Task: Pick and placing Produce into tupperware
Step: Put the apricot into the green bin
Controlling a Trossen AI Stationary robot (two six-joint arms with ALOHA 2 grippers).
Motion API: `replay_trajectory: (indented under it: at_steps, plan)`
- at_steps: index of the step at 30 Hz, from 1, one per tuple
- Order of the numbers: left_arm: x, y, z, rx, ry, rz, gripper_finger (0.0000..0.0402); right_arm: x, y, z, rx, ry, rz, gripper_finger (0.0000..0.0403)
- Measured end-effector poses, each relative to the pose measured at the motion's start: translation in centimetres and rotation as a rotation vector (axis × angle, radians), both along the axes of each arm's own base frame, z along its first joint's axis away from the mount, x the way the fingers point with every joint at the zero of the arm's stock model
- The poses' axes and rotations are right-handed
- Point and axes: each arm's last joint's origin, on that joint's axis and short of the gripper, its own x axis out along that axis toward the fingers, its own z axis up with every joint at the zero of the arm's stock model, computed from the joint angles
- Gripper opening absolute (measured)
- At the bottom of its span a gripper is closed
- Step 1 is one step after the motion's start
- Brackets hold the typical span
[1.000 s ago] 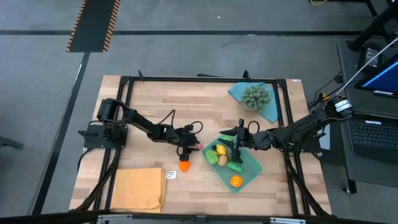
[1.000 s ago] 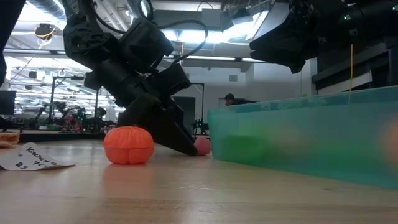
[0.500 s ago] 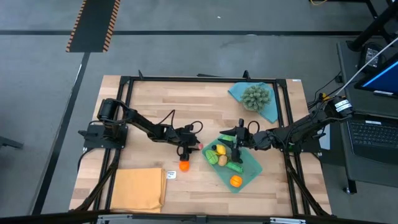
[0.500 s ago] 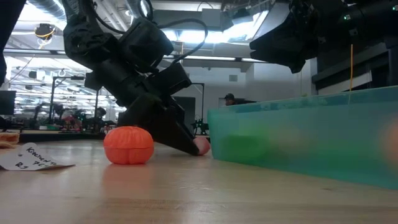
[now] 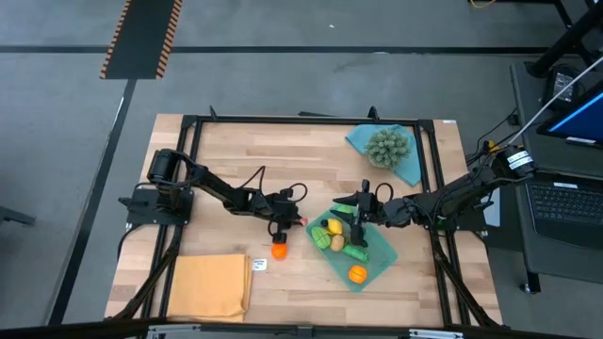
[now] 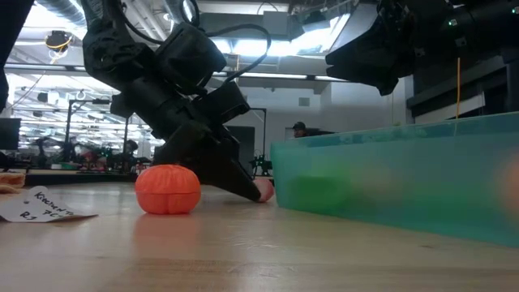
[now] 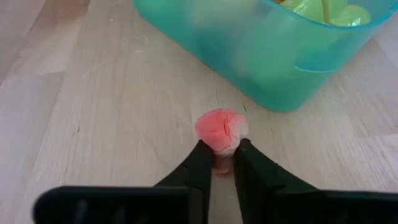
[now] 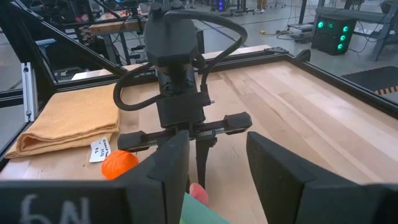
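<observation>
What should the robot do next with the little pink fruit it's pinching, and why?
Probably lift it. The left gripper is closed on the pink fruit, which sits on the table just outside the teal tupperware. It likely must rise to clear the wall.

The left gripper (image 7: 219,163) has drawn its 2 fingers in since the earlier pictures, and they now pinch the small pink piece of produce (image 7: 221,130) on the table, just beside the teal container (image 7: 261,68). In the low view the fingertips have slid slightly closer to that pink piece (image 6: 263,190), so less of it shows past them than before. It has not left the wood.
</observation>
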Motion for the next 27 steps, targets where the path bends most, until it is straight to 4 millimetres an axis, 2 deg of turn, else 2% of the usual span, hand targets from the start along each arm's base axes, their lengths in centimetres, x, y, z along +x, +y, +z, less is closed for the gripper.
replay_trajectory:
  at_steps: [4, 13, 21, 27]
  plan:
    - [0.0, 0.0, 0.0, 0.0, 0.0, 0.001, 0.0023, 0.0, 0.0, 0.0, 0.0, 0.0, 0.0, 0.0163]
    - [-0.4, 0.8, 0.6, 0.029, 0.038, 0.003, 0.0021, 0.0, 0.0, 0.0, 0.0, 0.001, 0.0, 0.0163]
    - [-1.7, 2.1, 4.4, 0.059, 0.041, 0.012, 0.0011, 0.0, 0.0, -0.2, -0.007, 0.019, 0.0, 0.0163]
    - [-2.2, 2.8, 6.9, 0.03, -0.034, -0.035, 0.0008, -0.5, -0.2, 1.0, -0.026, -0.021, 0.007, 0.0163]
